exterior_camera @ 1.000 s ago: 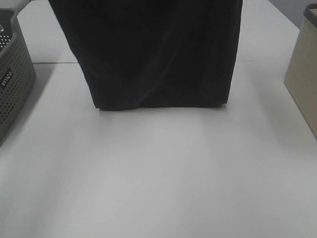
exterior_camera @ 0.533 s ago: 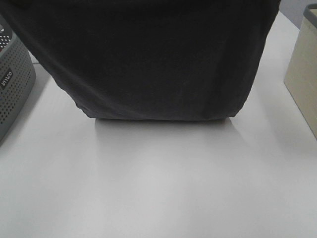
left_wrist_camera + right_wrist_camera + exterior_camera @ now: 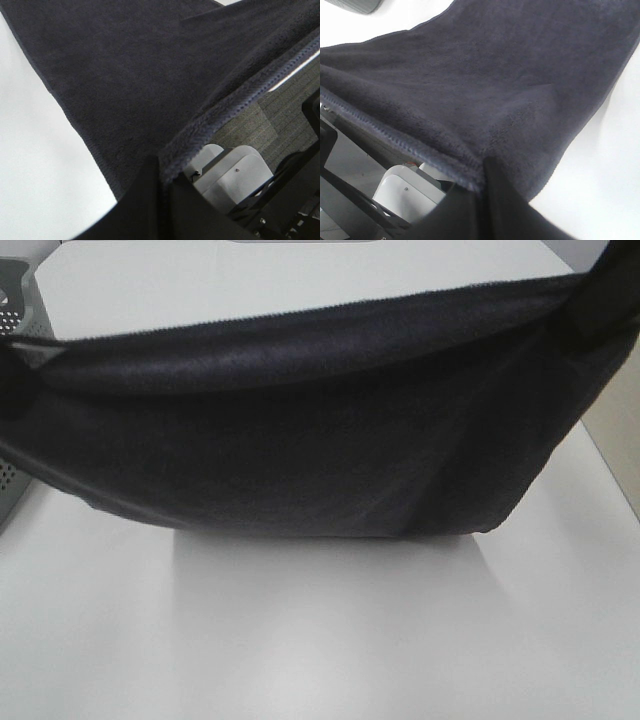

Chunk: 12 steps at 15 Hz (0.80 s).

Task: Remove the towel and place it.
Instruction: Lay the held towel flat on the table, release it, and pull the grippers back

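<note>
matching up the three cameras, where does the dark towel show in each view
Exterior high: dark charcoal terry cloth towel spans the middle, slung edge to edge over the white table.
Left wrist: towel fills most of the frame, fanning from the left claw pinching its hem.
Right wrist: towel likewise, fanning from the right claw.
Shared landmark: the towel's stitched hem.

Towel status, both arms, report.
Left gripper, right gripper shut on towel hem. It hangs stretched between them, sagging over the table. Grey basket at left, partly hidden behind it.
</note>
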Each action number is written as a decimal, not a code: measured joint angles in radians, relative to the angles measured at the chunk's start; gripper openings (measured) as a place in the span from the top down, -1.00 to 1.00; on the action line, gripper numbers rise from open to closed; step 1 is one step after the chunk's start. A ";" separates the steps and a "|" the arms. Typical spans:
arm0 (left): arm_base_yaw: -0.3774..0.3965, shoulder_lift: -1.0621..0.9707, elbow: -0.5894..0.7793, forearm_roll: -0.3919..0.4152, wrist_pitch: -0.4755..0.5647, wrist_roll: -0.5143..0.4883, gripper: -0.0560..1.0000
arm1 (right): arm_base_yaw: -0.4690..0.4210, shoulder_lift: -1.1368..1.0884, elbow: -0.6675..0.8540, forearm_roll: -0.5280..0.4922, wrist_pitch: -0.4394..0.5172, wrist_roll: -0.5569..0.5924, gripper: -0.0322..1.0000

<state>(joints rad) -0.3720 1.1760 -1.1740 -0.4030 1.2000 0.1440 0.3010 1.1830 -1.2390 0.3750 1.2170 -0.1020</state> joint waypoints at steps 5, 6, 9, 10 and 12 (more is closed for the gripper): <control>-0.190 -0.010 0.129 0.014 0.001 -0.050 0.89 | 0.000 -0.117 0.160 -0.011 -0.001 0.022 0.92; -0.213 -0.010 0.150 0.016 0.001 -0.066 0.89 | 0.000 -0.132 0.202 -0.006 -0.001 0.024 0.92; -0.269 -0.010 0.242 0.017 -0.001 -0.100 0.89 | 0.000 -0.168 0.347 0.036 -0.002 0.026 0.92; -0.275 -0.010 0.268 0.010 -0.001 -0.109 0.89 | 0.000 -0.175 0.383 0.048 -0.002 0.026 0.92; -0.276 -0.010 0.309 0.002 -0.008 -0.112 0.89 | 0.000 -0.175 0.450 0.072 -0.004 0.026 0.92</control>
<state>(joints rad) -0.6480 1.1660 -0.8650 -0.4010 1.1920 0.0320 0.3010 1.0080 -0.7890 0.4470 1.2130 -0.0760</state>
